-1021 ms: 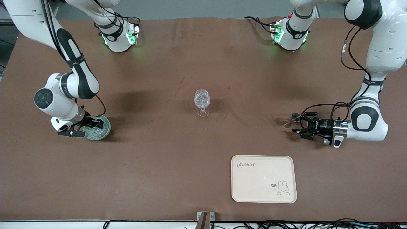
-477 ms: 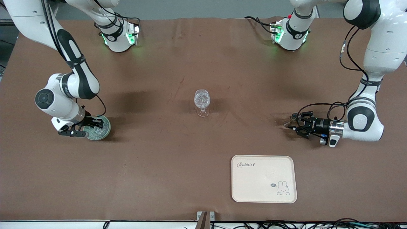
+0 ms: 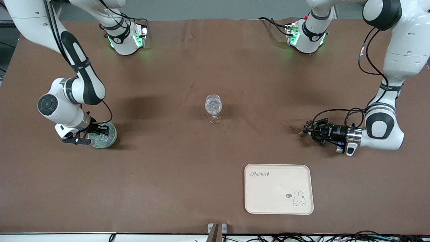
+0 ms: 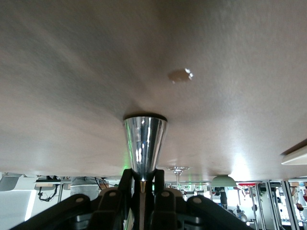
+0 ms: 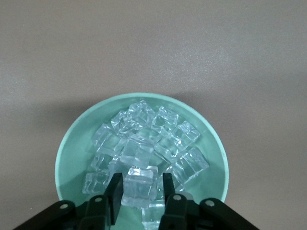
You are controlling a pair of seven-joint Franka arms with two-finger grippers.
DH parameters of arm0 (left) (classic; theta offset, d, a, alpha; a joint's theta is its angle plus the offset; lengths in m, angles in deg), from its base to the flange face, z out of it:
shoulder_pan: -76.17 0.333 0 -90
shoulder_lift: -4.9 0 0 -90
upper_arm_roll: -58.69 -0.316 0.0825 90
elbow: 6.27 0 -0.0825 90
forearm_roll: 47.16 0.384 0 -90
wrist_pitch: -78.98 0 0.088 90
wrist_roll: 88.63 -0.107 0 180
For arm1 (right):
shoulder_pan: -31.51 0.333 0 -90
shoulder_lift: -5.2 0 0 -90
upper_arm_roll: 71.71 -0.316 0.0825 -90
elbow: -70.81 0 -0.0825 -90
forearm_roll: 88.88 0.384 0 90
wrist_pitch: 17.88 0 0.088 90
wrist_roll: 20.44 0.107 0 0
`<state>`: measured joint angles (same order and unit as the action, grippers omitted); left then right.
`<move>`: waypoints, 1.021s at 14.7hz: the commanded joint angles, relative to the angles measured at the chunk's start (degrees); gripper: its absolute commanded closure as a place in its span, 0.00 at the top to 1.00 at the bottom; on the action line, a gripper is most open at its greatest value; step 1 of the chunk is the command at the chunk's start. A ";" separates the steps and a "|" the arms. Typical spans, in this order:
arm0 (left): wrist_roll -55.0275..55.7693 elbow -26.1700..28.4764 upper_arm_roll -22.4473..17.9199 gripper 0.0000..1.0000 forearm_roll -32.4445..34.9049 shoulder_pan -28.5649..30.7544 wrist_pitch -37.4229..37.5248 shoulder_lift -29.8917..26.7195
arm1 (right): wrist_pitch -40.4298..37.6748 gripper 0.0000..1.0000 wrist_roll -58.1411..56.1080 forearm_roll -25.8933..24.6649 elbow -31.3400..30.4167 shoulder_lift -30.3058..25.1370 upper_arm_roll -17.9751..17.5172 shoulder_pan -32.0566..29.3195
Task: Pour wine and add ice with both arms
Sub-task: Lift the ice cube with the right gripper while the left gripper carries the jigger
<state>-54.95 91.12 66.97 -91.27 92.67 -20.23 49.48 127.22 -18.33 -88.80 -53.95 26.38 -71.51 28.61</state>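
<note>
A stemmed glass [image 3: 213, 107] with ice in its bowl stands mid-table. A heap of clear ice cubes [image 5: 146, 148] fills a green bowl [image 3: 112, 136] toward the right arm's end; the bowl's rim also shows in the right wrist view [image 5: 72, 143]. My right gripper [image 3: 100, 131] is low in the bowl. In the right wrist view [image 5: 140, 186] its open fingers straddle one cube [image 5: 139, 187]. My left gripper [image 3: 309, 129], level with the table at the left arm's end, is shut on the narrow part of a shiny metal cone cup [image 4: 145, 143].
A cream tray [image 3: 278, 201] with a rabbit print lies nearer the camera than the left gripper. A small metal bracket [image 3: 216, 230] sits at the table's near edge. Both arm bases stand along the farthest edge.
My left gripper's fingers were spread wide beside the metal cup and have closed on it; that arm shifted slightly toward the table's middle. The right arm has barely moved.
</note>
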 commanded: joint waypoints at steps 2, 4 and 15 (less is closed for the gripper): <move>0.51 0.27 2.61 0.01 -1.06 0.02 -0.19 -1.69 | 0.98 0.36 0.10 -0.08 -1.10 -0.27 -0.37 -0.44; 1.39 -0.09 5.33 0.01 -1.06 0.11 -0.10 -1.96 | 0.89 0.26 0.10 -0.08 -1.10 -0.26 -0.37 -0.35; 26.66 -3.16 9.65 0.00 5.07 -18.06 -7.91 -13.73 | -31.76 0.00 0.80 0.45 19.79 -7.90 -0.37 -0.26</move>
<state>-34.17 87.13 77.19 -89.10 78.14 -25.95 38.49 102.09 -18.25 -88.77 -38.47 22.23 -71.67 28.70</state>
